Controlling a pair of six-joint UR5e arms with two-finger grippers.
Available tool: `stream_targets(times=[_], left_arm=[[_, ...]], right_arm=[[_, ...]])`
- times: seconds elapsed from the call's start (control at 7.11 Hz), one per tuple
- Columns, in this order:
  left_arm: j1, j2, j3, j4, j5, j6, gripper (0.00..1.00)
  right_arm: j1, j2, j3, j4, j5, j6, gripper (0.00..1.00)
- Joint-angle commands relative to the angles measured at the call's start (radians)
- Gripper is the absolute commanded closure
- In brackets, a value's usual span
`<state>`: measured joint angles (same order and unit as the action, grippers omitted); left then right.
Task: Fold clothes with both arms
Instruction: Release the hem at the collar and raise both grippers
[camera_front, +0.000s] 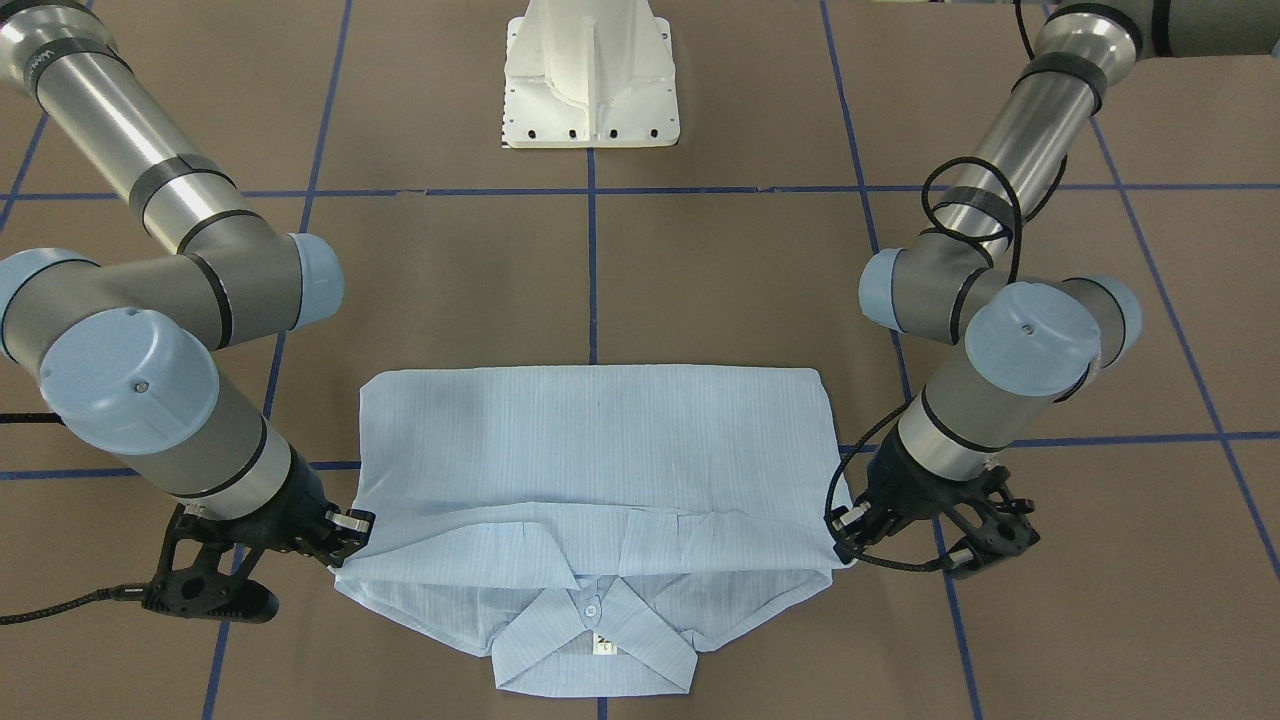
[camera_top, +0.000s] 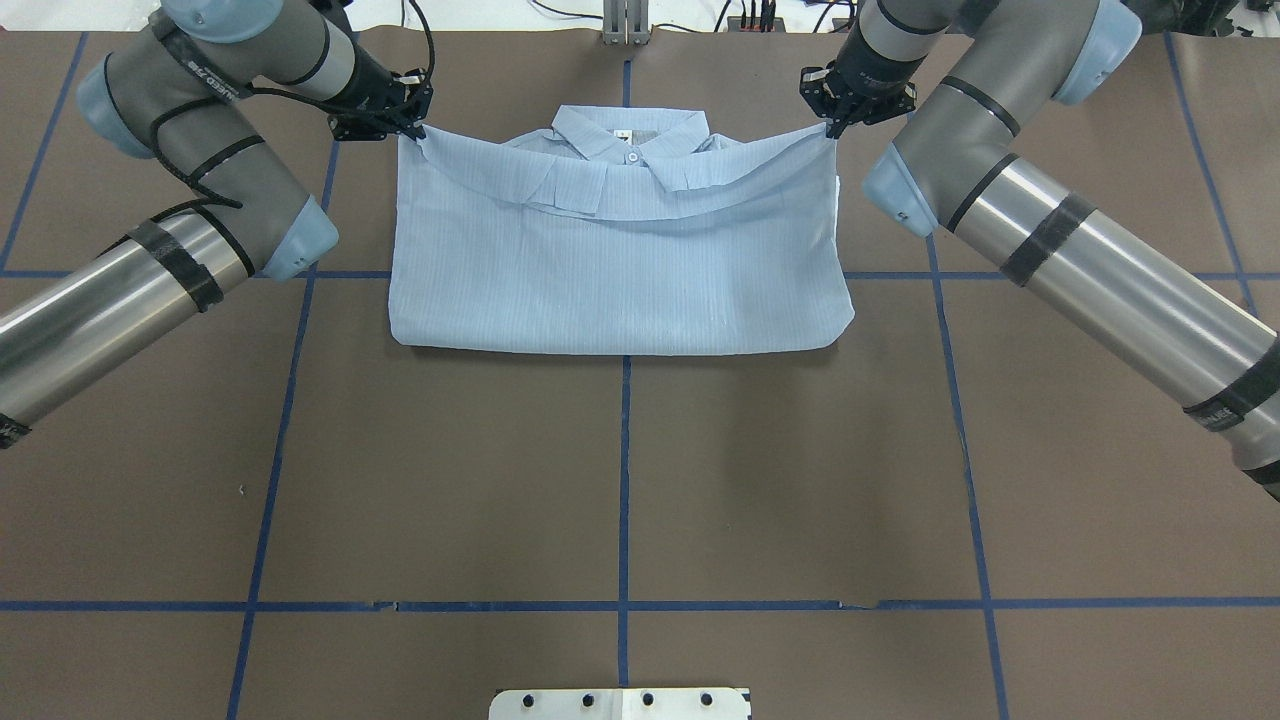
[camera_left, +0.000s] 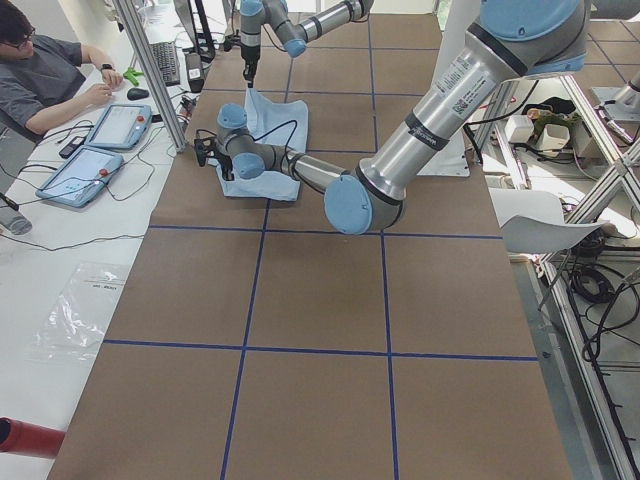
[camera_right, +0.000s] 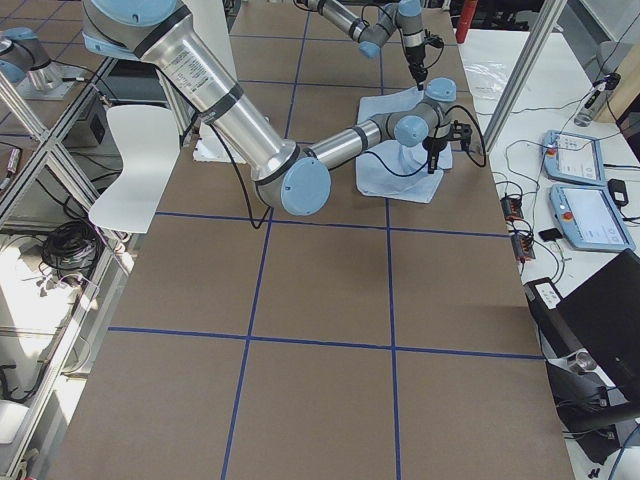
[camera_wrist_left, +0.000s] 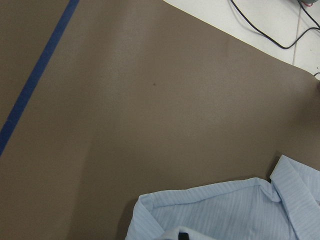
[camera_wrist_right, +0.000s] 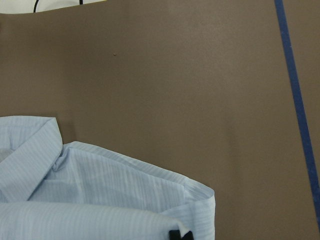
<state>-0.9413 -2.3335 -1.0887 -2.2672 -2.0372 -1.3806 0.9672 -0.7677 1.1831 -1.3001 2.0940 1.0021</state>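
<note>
- Overhead exterior: the shirt (camera_top: 620, 280) lies folded on the table (camera_top: 620, 480), with its collar (camera_top: 630, 130) at the far edge, away from the robot.
- Left gripper (camera_top: 408, 127) is closed, pinching the left corner of the folded-over layer beside the collar.
- Right gripper (camera_top: 830, 122) is closed, pinching the right corner.
- The held edge sags between them, just below the collar.

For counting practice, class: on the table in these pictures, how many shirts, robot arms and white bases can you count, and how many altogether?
Shirts: 1, the light-blue shirt
Robot arms: 2, the left arm and the right arm
White bases: 1, the pedestal base
Total: 4
</note>
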Motion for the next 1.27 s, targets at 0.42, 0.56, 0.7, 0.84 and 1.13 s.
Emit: stream_targets(times=[0.42,0.56,0.7,0.84,1.13], left_arm=[[-0.002,0.0,0.0,-0.038,0.0,0.0,0.0],[-0.004,0.003,-0.014,-0.034,-0.001,0.001,0.0],[-0.007,0.014,-0.054,-0.025,-0.001,-0.002,0.0],[-0.008,0.054,-0.113,-0.023,-0.001,-0.003,0.0],[-0.008,0.075,-0.149,-0.023,0.0,-0.044,0.0]], right_arm=[[-0.012,-0.074,0.007,0.165,0.003,-0.008,0.0],[-0.013,-0.112,0.054,0.183,0.006,-0.007,0.0],[-0.033,-0.172,0.143,0.18,0.035,-0.001,0.0],[-0.039,-0.253,0.253,0.171,0.067,0.004,0.0],[-0.115,-0.353,0.363,0.168,0.055,0.022,0.0]])
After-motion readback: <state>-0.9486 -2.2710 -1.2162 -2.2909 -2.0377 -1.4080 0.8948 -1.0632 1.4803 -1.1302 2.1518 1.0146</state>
